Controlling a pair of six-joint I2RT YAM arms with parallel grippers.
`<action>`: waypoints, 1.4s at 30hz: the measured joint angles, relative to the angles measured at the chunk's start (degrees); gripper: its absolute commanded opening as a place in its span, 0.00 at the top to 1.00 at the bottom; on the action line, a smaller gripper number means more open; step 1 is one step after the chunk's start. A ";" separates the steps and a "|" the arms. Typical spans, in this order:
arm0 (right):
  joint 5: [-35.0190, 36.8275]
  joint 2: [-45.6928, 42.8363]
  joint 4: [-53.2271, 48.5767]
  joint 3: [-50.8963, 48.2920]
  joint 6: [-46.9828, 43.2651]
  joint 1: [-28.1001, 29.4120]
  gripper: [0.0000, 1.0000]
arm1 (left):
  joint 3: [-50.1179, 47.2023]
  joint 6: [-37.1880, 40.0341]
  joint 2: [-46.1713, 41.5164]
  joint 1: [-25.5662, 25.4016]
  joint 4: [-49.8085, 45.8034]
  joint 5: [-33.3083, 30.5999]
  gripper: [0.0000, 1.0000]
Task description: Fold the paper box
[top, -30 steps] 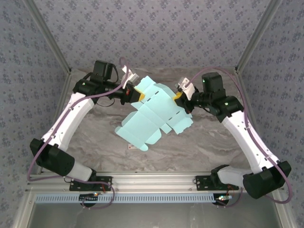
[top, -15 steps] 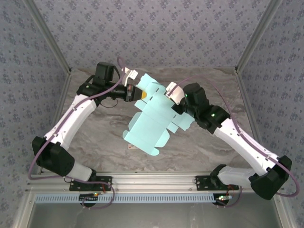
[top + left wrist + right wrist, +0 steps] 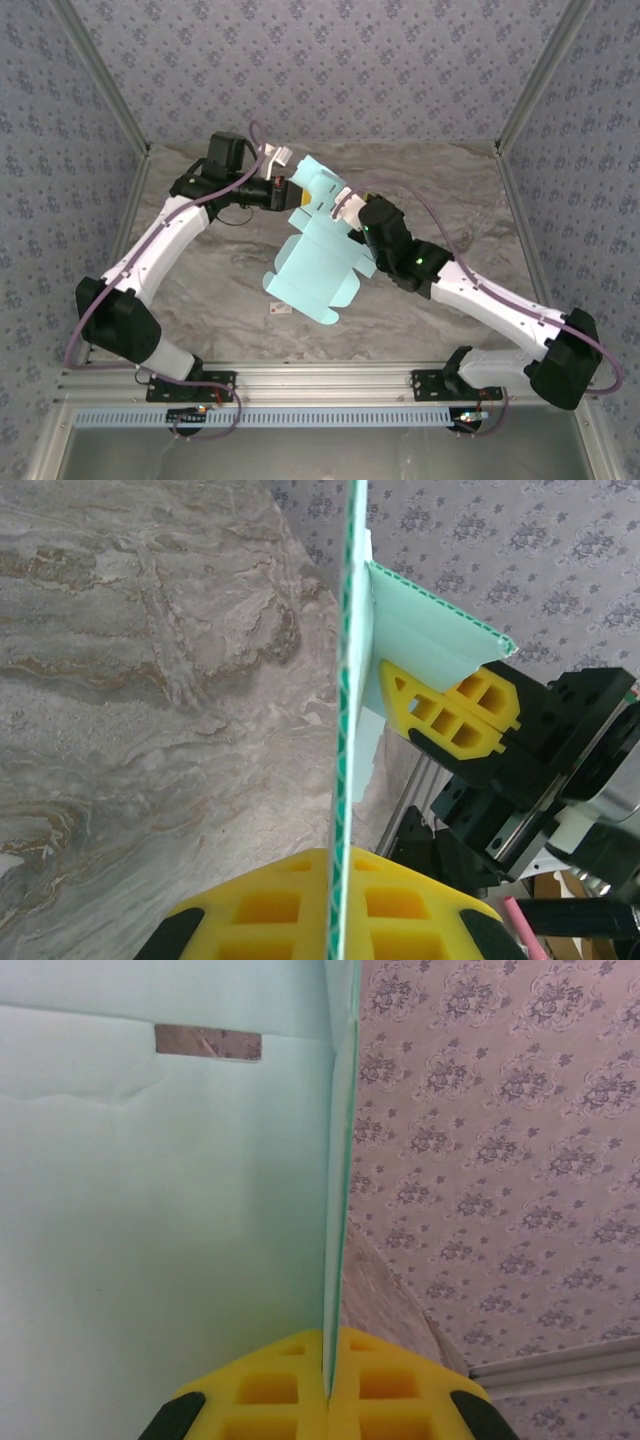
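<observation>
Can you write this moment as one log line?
paper box: flaps bent, not closed up | left gripper: shut on its edge | right gripper: shut on its edge

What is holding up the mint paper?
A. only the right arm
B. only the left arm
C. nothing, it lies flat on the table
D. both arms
D: the left tool and the right tool are each shut on an edge of the paper box.
</observation>
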 measured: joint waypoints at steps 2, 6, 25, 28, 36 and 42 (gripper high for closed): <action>0.79 0.50 1.57 -0.72 -0.63 0.04 1.00 | -0.02 -0.44 0.33 0.00 0.02 -0.02 1.00; 0.87 0.94 2.12 -1.09 -0.76 -0.09 1.00 | -0.22 -0.83 0.70 0.00 0.13 -0.26 1.00; -52.94 3.37 -29.24 13.75 12.90 -24.04 1.00 | -2.95 1.16 2.45 -1.51 1.66 -2.36 0.90; -58.14 5.35 -33.53 14.60 14.73 -25.94 1.00 | -2.99 0.76 3.87 -1.29 3.52 -3.98 0.81; -62.73 7.30 -41.31 17.46 17.29 -28.76 1.00 | -3.04 0.85 5.46 0.09 4.63 -10.19 0.57; -62.64 9.99 -45.86 20.52 17.99 -32.04 1.00 | -3.04 1.60 5.42 0.39 3.85 -19.19 0.52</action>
